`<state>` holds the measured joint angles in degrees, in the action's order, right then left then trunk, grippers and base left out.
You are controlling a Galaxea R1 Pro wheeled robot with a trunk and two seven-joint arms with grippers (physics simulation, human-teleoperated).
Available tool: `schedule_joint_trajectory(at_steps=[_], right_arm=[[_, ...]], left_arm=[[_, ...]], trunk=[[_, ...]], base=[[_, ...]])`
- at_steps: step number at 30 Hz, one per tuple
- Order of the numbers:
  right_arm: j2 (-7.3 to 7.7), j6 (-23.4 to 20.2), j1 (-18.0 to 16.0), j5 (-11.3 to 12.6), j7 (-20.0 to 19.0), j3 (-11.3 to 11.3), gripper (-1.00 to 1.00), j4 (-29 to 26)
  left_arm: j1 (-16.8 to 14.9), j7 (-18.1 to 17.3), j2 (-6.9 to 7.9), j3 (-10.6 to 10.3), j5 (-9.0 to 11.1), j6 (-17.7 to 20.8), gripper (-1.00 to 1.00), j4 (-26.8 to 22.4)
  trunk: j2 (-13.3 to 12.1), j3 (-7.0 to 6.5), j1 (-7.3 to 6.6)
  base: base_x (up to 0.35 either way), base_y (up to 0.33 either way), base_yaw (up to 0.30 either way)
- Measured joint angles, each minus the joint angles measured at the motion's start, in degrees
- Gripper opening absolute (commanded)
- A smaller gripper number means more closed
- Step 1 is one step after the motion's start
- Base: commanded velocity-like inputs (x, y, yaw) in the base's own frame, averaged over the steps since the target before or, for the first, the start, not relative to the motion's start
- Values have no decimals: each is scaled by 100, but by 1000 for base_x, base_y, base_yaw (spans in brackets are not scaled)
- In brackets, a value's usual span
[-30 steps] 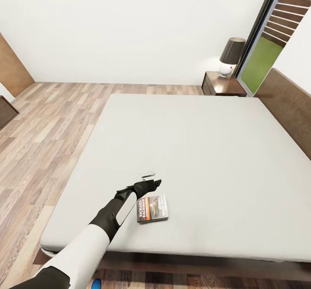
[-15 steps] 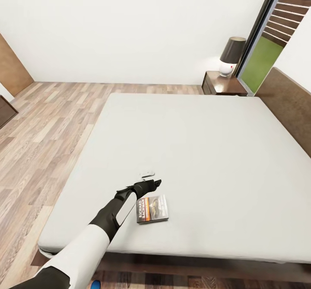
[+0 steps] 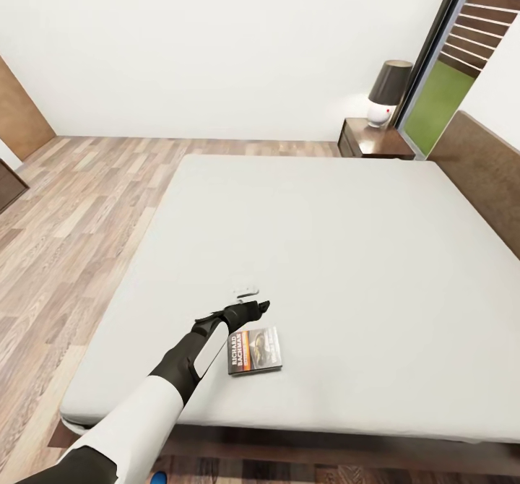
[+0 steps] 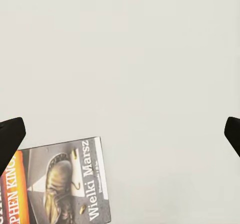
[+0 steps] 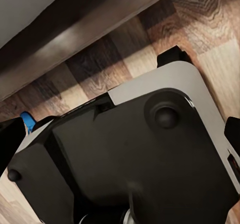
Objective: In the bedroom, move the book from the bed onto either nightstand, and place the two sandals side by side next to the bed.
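**Left pincer poised over the bed beside the book**

Head view: left arm reaches over the near edge of the bed; left pincer hovers just left of and beyond the book, which lies flat on the grey mattress near the near edge. The small white piece just beyond the pincer is part of the robot's own wrist.

Left wrist view adds: both dark fingertips far apart at the frame edges, pincer wide open, nothing between them; book cover reads "Wielki Marsz".

Right wrist view: robot's own base on the wood floor, dark bed frame, a sliver of a blue sandal. Right pincer fingertips sit wide apart, empty.

Versus a second ago: arm and book unchanged; whole view drifted slightly, camera only.

Room: white walls, plank floor; far right a nightstand carrying a lamp, beside a black-framed window. Headboard at right.
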<state>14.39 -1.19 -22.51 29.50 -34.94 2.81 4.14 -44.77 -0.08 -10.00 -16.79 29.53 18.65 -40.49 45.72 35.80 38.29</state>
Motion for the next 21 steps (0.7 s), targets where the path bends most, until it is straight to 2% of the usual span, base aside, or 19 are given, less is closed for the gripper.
schedule_joint_trajectory(at_steps=[21], right_arm=[[0,0,0,0,-1,0,100,-1]], left_arm=[[-3,0,0,3,5,0,100,-1]], trunk=[[843,378,462]], base=[[0,0,0]])
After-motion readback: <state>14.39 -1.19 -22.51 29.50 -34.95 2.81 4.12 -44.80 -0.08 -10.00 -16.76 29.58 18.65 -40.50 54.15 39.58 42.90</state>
